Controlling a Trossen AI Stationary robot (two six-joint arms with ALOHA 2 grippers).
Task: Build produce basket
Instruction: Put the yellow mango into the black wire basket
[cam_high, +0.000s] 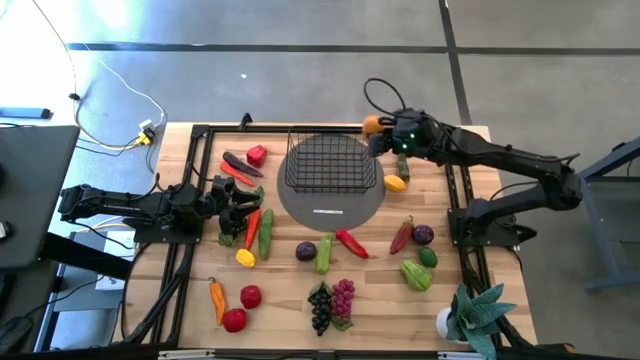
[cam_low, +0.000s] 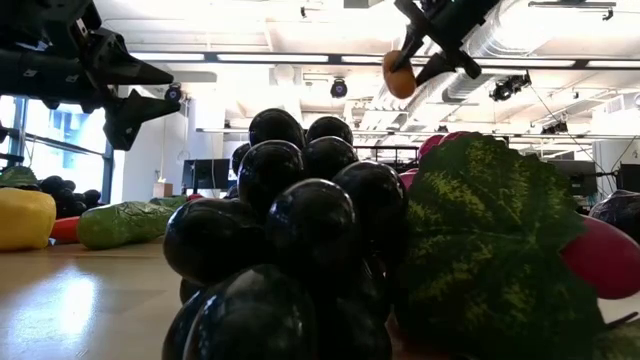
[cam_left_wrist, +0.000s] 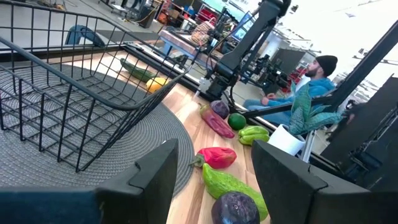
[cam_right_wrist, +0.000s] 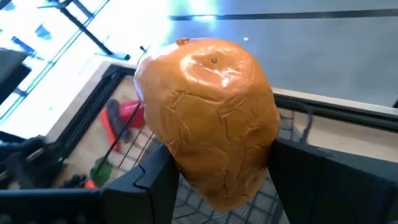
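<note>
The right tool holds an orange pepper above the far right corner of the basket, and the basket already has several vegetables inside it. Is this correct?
Not quite. The right tool does hold the orange pepper by the far right corner of the basket, but the high view shows only bare mesh inside the basket; no produce lies in it yet.

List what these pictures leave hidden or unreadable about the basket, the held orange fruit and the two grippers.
- Basket floor: in the right wrist view the orange fruit held by the right gripper blocks most of it.
- Basket in the low view: the dark grapes and leaf block most of it.
- Fruit's height above the basket: the high view looks straight down.
</note>
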